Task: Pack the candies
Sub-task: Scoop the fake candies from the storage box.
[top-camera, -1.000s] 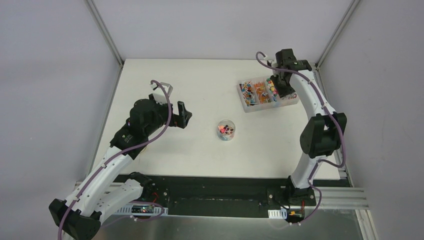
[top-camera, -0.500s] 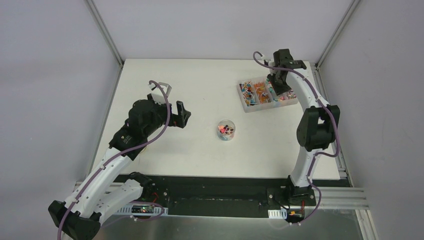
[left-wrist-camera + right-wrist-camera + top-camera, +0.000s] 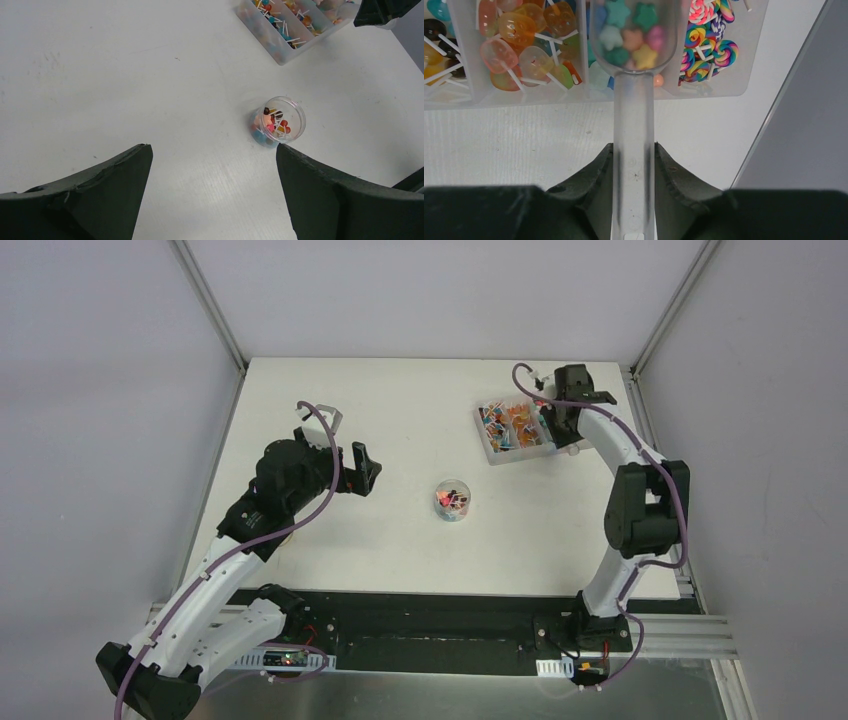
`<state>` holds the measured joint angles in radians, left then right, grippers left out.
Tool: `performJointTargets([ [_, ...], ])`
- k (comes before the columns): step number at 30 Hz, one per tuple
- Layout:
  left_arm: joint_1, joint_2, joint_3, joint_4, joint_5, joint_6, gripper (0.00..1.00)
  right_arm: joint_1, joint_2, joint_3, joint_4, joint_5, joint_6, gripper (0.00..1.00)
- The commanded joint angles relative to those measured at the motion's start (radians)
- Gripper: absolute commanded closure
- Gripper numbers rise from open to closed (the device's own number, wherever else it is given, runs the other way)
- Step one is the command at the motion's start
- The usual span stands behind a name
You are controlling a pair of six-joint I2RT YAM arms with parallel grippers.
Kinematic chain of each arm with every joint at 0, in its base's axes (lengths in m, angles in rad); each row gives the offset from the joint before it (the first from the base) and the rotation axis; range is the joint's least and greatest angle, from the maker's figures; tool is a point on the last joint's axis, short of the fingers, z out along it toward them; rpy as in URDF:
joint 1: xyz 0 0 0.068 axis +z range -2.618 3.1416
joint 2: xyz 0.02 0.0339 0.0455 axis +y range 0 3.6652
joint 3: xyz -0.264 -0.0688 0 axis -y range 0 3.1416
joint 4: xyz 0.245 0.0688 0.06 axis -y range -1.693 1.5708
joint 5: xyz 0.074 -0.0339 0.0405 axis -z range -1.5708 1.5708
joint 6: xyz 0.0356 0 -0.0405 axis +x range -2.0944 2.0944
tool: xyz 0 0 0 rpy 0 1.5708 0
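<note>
Plainly, a white table [image 3: 330, 400] (grey walls [image 3: 100, 390] around it) bears the candies [image 3: 512, 425].

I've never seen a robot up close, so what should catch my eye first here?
The clear scoop, still empty with star-shaped candies showing through it, is clamped in the right gripper over the sectioned candy tray at the far right of the table. Mid-table stands a small clear jar holding more candies, the left gripper open to its left.

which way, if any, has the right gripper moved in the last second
Yes: in the top view the right gripper has shifted slightly nearward, now hiding the right end of the tray, which showed before.
</note>
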<state>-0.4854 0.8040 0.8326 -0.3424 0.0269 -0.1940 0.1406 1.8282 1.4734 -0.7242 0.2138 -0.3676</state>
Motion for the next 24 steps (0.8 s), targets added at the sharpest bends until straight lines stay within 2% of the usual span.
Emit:
performJointTargets([
  [1,-0.010,-0.016,-0.006,0.043,-0.011,0.013,0.01,-0.010,-0.081,-0.073,0.146,-0.085,0.012,1.00],
  [8,-0.010,-0.015,-0.006,0.041,-0.010,0.012,0.01,-0.037,-0.156,-0.193,0.249,-0.108,0.029,1.00],
  [18,-0.010,-0.017,-0.006,0.041,-0.011,0.013,0.01,-0.057,-0.297,-0.442,0.513,-0.158,0.053,1.00],
  [24,-0.010,-0.018,-0.006,0.040,-0.017,0.015,0.01,-0.060,-0.372,-0.533,0.624,-0.158,0.056,1.00],
])
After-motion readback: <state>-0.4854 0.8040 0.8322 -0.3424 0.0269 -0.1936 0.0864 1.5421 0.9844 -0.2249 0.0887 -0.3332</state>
